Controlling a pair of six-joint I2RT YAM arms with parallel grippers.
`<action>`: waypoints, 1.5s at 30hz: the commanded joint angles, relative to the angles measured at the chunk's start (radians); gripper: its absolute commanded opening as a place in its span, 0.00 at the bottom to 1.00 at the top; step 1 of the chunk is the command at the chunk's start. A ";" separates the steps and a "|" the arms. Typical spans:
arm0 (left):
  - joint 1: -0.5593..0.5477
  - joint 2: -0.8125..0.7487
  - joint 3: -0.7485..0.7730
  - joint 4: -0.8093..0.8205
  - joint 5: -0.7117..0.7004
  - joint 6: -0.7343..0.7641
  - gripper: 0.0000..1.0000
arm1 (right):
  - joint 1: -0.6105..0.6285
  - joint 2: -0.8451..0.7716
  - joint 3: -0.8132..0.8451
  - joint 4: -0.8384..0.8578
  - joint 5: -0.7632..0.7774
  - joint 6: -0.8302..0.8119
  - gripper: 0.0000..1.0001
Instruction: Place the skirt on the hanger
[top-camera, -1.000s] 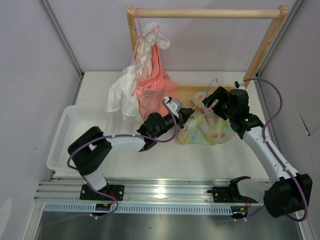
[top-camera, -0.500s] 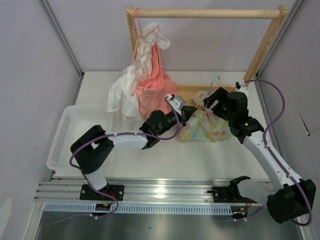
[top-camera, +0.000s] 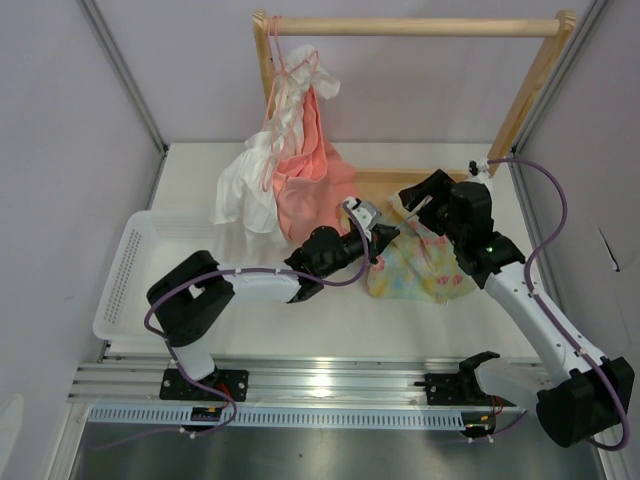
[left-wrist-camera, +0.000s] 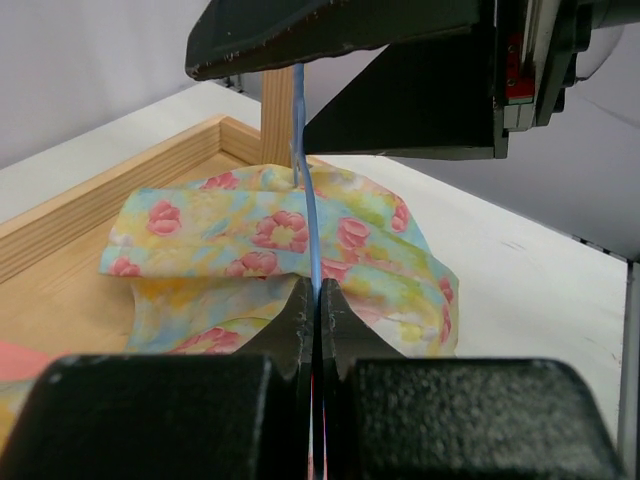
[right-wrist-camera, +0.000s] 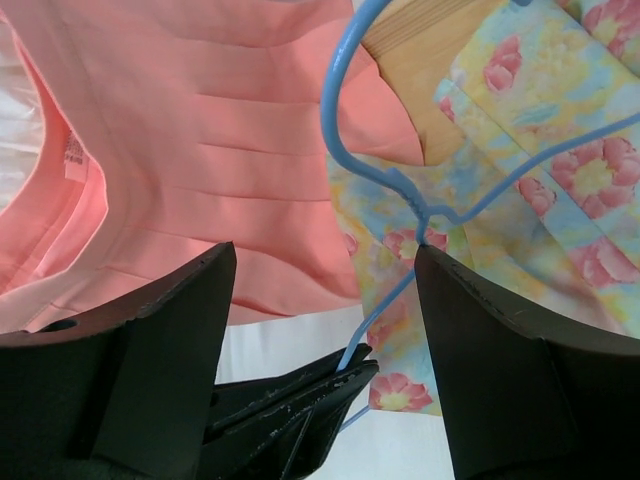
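The skirt (top-camera: 420, 265) is pale yellow and light blue with pink flowers. It lies crumpled on the table right of centre, partly over the wooden base frame, and shows in the left wrist view (left-wrist-camera: 280, 230). My left gripper (top-camera: 380, 238) is shut on a wire of the thin light-blue hanger (left-wrist-camera: 306, 190) at the skirt's left edge. In the right wrist view the hanger's hook (right-wrist-camera: 338, 100) and twisted neck lie over the skirt (right-wrist-camera: 560, 150), and the left gripper's tips (right-wrist-camera: 335, 385) pinch its wire. My right gripper (right-wrist-camera: 325, 330) is open and empty, hovering just above the hanger.
A wooden rack (top-camera: 410, 26) stands at the back, its base frame (left-wrist-camera: 140, 195) under the skirt. A salmon-pink garment (top-camera: 305, 170) and a white garment (top-camera: 245, 190) hang from a pink hanger (top-camera: 290, 65) at the rack's left. A white basket (top-camera: 130, 270) sits at the left.
My left gripper has pushed to the right, holding the hanger wire. The skirt has shifted toward the front right. My right gripper has risen a little over the hanger.
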 joint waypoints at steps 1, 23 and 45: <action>-0.022 -0.016 0.030 0.056 0.026 -0.001 0.00 | 0.008 0.030 0.026 0.010 0.045 0.060 0.76; -0.055 -0.014 -0.016 0.140 -0.071 0.013 0.00 | 0.007 0.106 0.063 -0.090 0.172 0.037 0.56; -0.057 -0.294 -0.069 -0.412 -0.448 -0.047 0.49 | 0.027 0.059 -0.024 -0.079 0.343 -0.124 0.00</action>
